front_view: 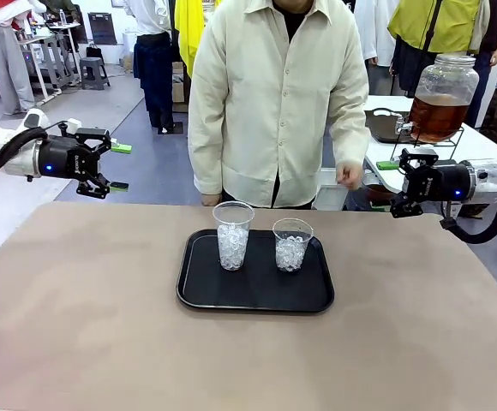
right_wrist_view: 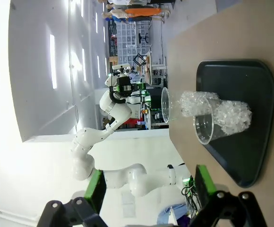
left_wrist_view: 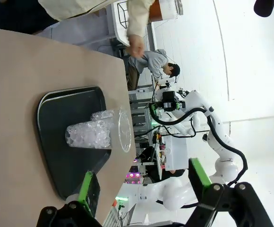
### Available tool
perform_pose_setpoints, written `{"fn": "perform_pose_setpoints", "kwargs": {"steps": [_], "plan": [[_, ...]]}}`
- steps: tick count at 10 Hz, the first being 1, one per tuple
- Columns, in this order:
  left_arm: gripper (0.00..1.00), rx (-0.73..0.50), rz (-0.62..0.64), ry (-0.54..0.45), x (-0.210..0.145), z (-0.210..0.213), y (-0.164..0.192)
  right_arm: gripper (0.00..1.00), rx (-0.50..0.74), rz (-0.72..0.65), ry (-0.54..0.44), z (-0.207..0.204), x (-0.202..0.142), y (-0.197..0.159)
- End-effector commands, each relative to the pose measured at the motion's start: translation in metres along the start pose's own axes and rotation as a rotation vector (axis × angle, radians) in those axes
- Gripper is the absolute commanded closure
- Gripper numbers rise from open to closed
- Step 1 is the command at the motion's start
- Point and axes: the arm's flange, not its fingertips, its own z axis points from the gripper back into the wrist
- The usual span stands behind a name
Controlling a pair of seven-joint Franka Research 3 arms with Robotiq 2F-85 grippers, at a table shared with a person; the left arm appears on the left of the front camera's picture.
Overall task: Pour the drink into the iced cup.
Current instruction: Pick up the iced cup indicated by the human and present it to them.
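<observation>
Both left end effector [front_view: 120, 166] and right end effector [front_view: 392, 187] gape wide (empty); drink [front_view: 435, 118] untouched.

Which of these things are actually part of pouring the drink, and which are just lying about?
Part of the job: jar of amber drink, taller iced cup, shorter iced cup, black tray under them, left gripper and right gripper, both open.
Just lying about: dark item beside the jar, grey stool far back.
</observation>
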Motion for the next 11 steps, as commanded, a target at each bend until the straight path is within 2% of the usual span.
{"fn": "perform_pose_setpoints", "kwargs": {"steps": [1,11], "plan": [[0.0,0.002,-0.003,-0.004,-0.0001,0.0008,-0.0014,0.0,0.002,0.008,-0.006,0.0002,-0.0015,0.0016],[0.0,0.002,-0.003,-0.004,-0.0001,0.0008,-0.0014,0.0,0.002,0.008,-0.006,0.0002,-0.0015,0.0016]]}}
